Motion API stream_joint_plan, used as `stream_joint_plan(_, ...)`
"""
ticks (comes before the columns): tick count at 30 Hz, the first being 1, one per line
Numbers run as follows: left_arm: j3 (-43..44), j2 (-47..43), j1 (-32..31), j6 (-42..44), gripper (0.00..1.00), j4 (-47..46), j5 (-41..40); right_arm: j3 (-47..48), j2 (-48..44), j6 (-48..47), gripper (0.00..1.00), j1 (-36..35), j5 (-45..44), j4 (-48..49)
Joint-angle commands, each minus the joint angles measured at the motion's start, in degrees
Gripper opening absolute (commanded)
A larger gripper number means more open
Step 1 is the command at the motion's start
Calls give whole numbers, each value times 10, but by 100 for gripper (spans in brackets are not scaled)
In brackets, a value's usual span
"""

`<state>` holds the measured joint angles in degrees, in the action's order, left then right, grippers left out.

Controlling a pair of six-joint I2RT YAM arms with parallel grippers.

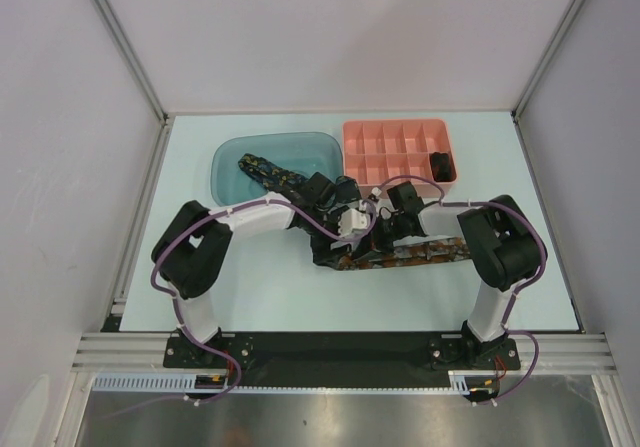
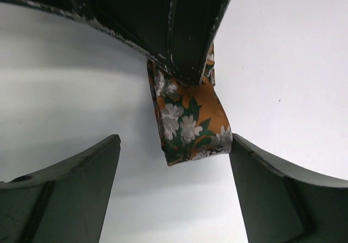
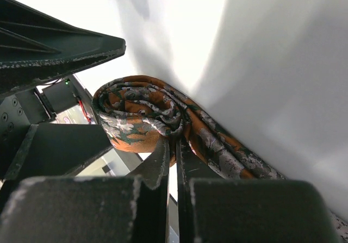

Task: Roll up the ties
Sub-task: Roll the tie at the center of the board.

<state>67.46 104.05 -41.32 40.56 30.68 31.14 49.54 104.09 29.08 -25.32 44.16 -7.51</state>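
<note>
An orange, green and white flowered tie [image 1: 420, 252] lies along the table in front of the arms, its left end wound into a loose roll [image 3: 138, 112]. My right gripper [image 3: 176, 145] is shut on that roll, pinching its layers between the fingertips. My left gripper [image 2: 174, 145] is open around the roll's end [image 2: 190, 123], its right finger [image 2: 261, 183] at the cloth's edge. In the top view both grippers, left [image 1: 345, 217] and right [image 1: 378, 229], meet at mid table. A second dark tie [image 1: 270, 174] lies in the blue bin. A rolled dark bundle [image 1: 440, 162] sits in the pink tray.
The blue bin [image 1: 230, 152] stands at the back left and the pink divided tray [image 1: 385, 132] at the back right, both just behind the grippers. White walls close in the table on three sides.
</note>
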Motion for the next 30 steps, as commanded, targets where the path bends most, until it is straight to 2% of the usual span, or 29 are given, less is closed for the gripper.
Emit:
stream_joint_plan(1, 15, 11, -8, -25, 86, -41, 31, 7, 9, -47, 0, 7, -101, -54)
stream_joint_plan(3, 20, 20, -11, -26, 83, -43, 34, 8, 11, -51, 0, 6, -108, -58)
stream_joint_plan(5, 22, 28, -14, -22, 75, -42, 41, 6, 10, -53, 0, 7, -114, -61)
stream_joint_plan(9, 20, 34, -23, -13, 75, -33, 35, 6, 7, -54, 0, 10, -119, -64)
stream_joint_plan(12, 18, 30, -25, -8, 58, -28, 25, 6, 7, -51, 0, 5, -112, -60)
stream_joint_plan(13, 19, 24, -25, -7, 45, -28, 20, 7, 6, -48, 0, 4, -106, -54)
stream_joint_plan(16, 19, -16, -18, 5, 34, -7, 18, 4, -5, -18, 0, -12, -87, -30)
stream_joint_plan(21, 48, -48, -17, 6, 35, 32, 38, 6, -5, 33, 0, -54, -61, 17)
stream_joint_plan(25, 77, -8, -45, -23, 39, 23, 48, 14, 17, 41, 0, -52, -51, 33)
stream_joint_plan(30, 73, 40, -61, -44, 45, -8, 46, 5, 16, 33, 0, -38, -46, 33)
